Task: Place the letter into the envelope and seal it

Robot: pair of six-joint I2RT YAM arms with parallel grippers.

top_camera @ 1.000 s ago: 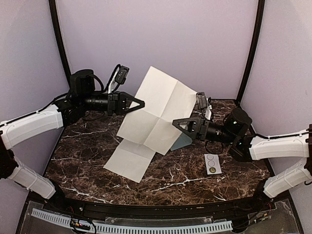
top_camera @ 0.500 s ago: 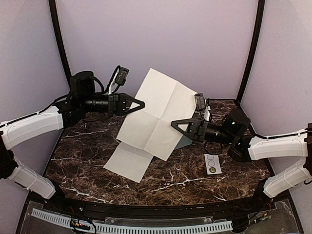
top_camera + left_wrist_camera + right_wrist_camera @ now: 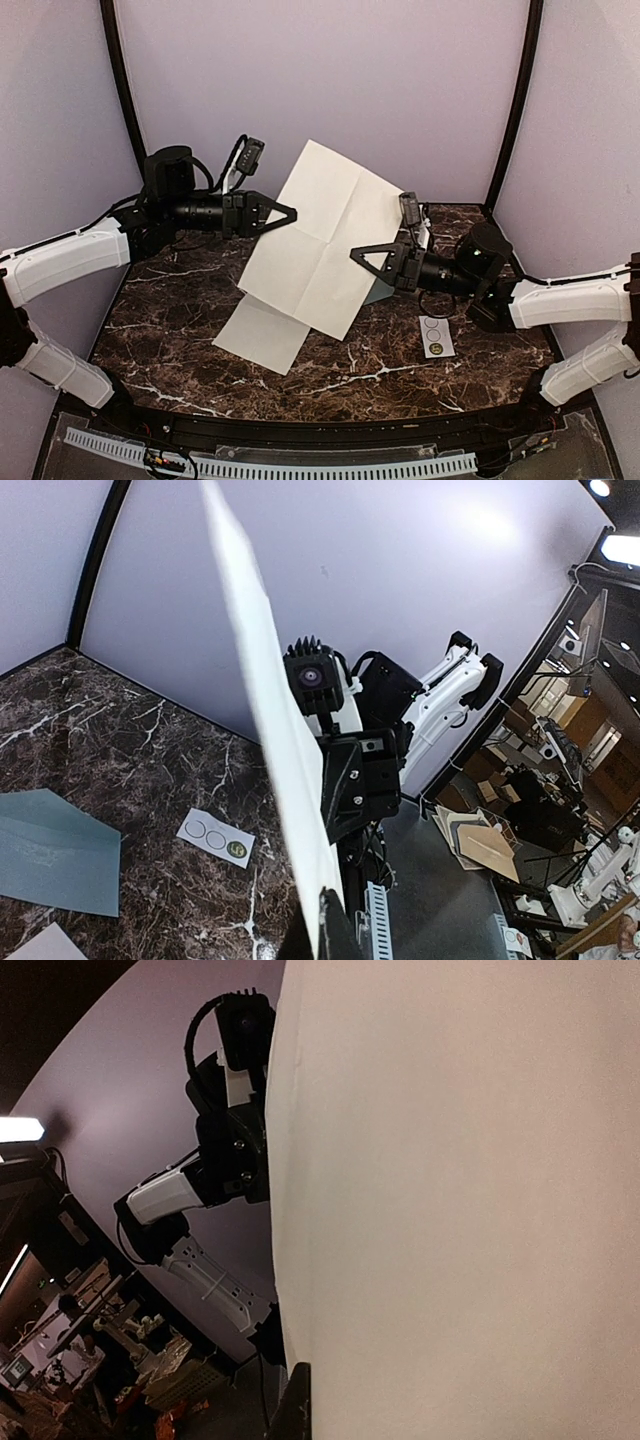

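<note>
letter (image 3: 325, 240): held up off the table (image 3: 390, 372) and tilted; its top corner is seen against the back wall (image 3: 330, 80), and a separate white sheet lies on the marble at the front left.
left gripper (image 3: 292, 213): closed on the letter's left edge.
right gripper (image 3: 355, 255): closed on the letter's right side, reaching in over the sheet.
envelope (image 3: 380, 293): laid flat on the table under the letter's right edge, just beside the right gripper.
strip (image 3: 436, 336): set near the right arm, apart from the envelope.
open room: bare marble is seen between the sheet and the near edge.
hidden: most of the envelope is covered from above; the right wrist view is nearly filled by the sheet; the flap cannot be made out.
</note>
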